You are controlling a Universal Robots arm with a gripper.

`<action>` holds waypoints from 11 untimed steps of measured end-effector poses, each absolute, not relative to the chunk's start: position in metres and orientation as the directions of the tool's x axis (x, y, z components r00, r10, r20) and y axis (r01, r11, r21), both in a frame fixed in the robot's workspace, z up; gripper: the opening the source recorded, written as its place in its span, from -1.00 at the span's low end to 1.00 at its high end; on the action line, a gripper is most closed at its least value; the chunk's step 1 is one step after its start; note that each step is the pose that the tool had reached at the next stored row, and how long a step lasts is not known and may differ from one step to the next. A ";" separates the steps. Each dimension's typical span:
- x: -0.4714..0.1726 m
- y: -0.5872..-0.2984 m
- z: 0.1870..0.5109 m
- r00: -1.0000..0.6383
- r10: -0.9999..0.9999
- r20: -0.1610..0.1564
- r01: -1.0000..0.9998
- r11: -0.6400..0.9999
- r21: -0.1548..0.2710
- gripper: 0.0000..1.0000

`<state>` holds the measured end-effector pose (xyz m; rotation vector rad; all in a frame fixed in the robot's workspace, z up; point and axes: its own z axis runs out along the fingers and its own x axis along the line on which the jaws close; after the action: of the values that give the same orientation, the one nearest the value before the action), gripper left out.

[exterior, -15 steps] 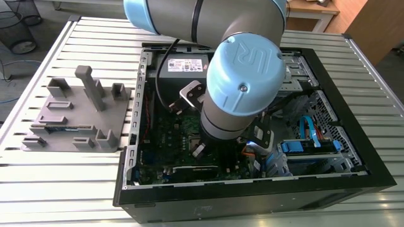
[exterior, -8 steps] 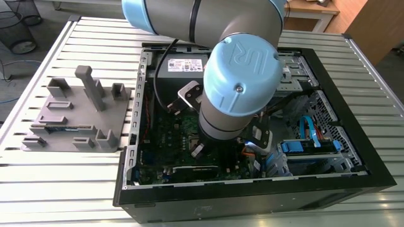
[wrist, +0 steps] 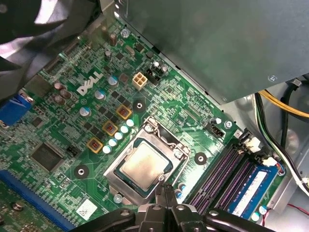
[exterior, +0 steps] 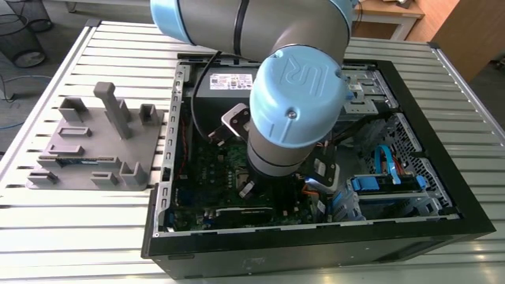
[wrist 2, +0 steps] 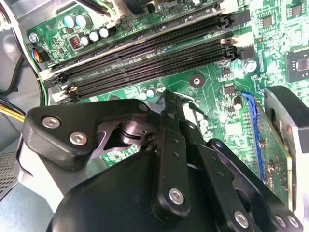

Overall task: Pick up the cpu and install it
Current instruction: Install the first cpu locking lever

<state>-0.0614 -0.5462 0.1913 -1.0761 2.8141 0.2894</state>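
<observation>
cpu (wrist: 145, 164) | shiny silver square | flat in motherboard socket (wrist: 112, 180)

- cpu (wrist: 145, 164): silver metal top, satin sheen.
- socket frame (wrist: 112, 175) around the cpu: bright bare metal.
- motherboard (wrist: 159, 96): glossy green laminate.
- gripper (wrist: 164, 191): smooth matt black.
- tray (exterior: 47, 148): matt grey plastic.

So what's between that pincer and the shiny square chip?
In the first wrist view, only the rim of the silver socket frame separates the pincer from the cpu lying inside it.
</observation>
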 end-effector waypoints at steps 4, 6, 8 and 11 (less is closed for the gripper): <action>-0.063 -0.546 0.189 -0.739 -0.648 -0.186 -0.672 0.730 0.126 -0.79; -0.063 -0.547 0.187 -0.738 -0.648 -0.189 -0.673 0.730 0.122 -0.79; -0.063 -0.547 0.185 -0.737 -0.648 -0.193 -0.673 0.730 0.119 -0.79; -0.063 -0.547 0.184 -0.736 -0.648 -0.195 -0.673 0.730 0.118 -0.79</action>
<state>-0.0628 -0.5473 0.1840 -1.0718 2.7897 0.2731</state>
